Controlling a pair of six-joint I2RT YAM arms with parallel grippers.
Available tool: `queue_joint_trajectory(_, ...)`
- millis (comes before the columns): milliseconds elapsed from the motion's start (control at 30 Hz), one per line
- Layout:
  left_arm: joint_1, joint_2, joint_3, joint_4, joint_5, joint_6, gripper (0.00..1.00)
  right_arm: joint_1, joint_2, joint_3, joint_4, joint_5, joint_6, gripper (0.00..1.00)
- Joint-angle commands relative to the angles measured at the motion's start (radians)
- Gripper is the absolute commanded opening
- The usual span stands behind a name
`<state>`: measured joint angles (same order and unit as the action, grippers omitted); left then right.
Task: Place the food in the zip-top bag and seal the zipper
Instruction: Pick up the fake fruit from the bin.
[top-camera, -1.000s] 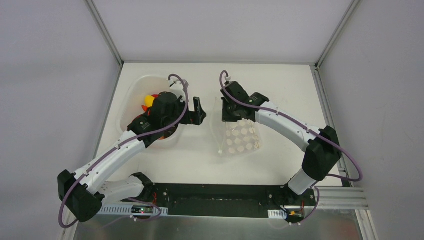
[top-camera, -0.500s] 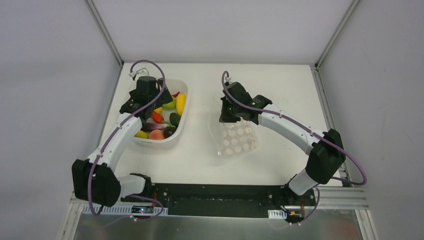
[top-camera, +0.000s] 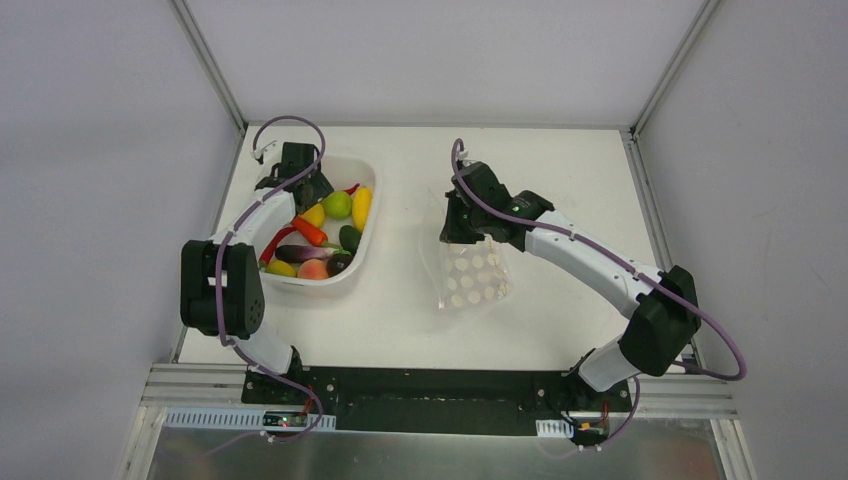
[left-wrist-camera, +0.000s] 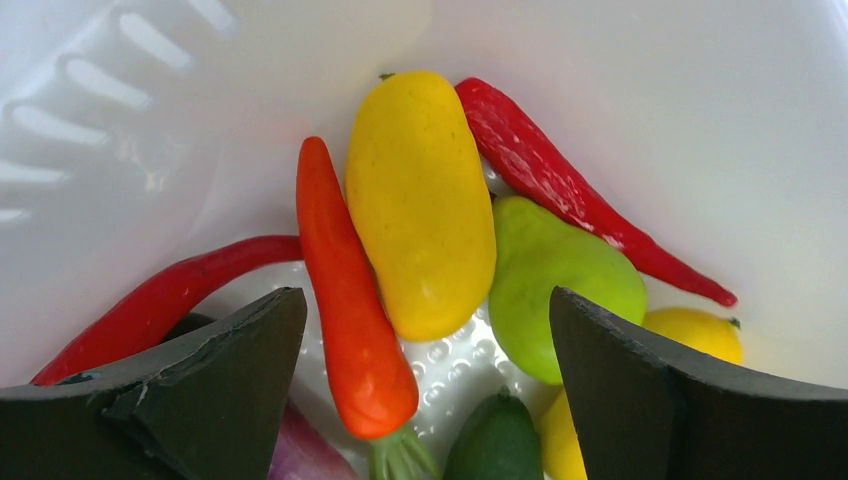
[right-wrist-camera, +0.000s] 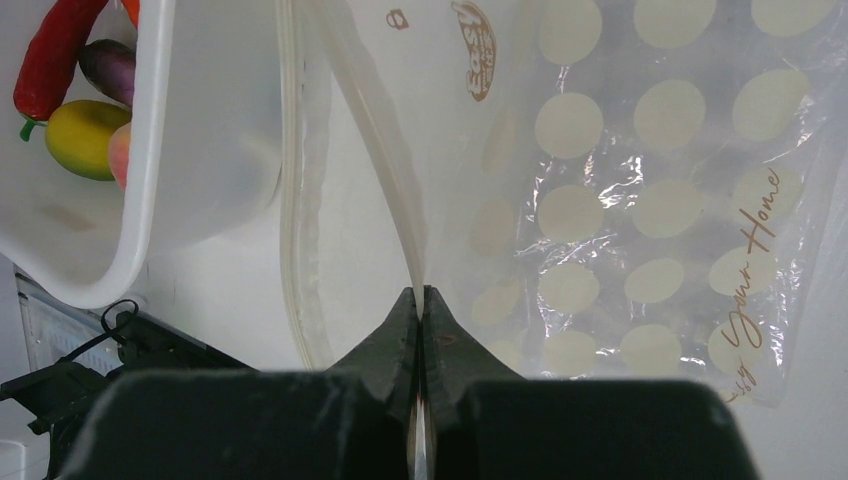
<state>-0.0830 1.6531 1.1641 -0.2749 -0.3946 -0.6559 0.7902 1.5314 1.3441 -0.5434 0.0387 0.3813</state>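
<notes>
Step in hand: pick-up. With left claw (left-wrist-camera: 425, 310) wide open and empty over the food (top-camera: 315, 240) in the tub (top-camera: 345, 285), lower astride the yellow piece (left-wrist-camera: 420, 200) and close. With right claw (right-wrist-camera: 420, 300) clamped shut on the zipper (right-wrist-camera: 380, 140), hold the bag (top-camera: 478, 280) mouth up, right of the tub, for loading.

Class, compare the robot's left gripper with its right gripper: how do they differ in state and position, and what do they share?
The left gripper is open; the right gripper is shut. The left gripper holds nothing; the right gripper pinches an edge of the zip-top bag. The left gripper hangs over the food in the white tub; the right gripper is outside the tub. Both are black and two-fingered.
</notes>
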Motion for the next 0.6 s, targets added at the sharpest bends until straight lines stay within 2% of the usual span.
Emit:
queue_joint_trajectory(0,0.021,0.068,0.047,0.024,0.020,-0.043,0.92,-0.003,-0.032,0.010,-0.008,-0.009,-0.003,0.00)
queue_joint_trajectory(200,0.028,0.146,0.067,0.015,0.071,-0.058,0.86,-0.002,-0.029,0.018,-0.020,-0.029,-0.006,0.00)
queue_joint_trajectory(267,0.028,0.156,0.056,0.032,0.092,-0.065,0.81,-0.002,-0.044,0.007,-0.012,-0.047,-0.006,0.00)
queue_joint_trajectory(433,0.029,0.104,0.037,0.001,0.155,-0.063,0.57,-0.002,-0.101,-0.042,0.023,-0.066,-0.005,0.00)
queue_joint_trajectory(567,0.028,-0.013,-0.025,-0.006,0.167,-0.039,0.43,-0.002,-0.137,-0.078,0.049,-0.073,0.001,0.00)
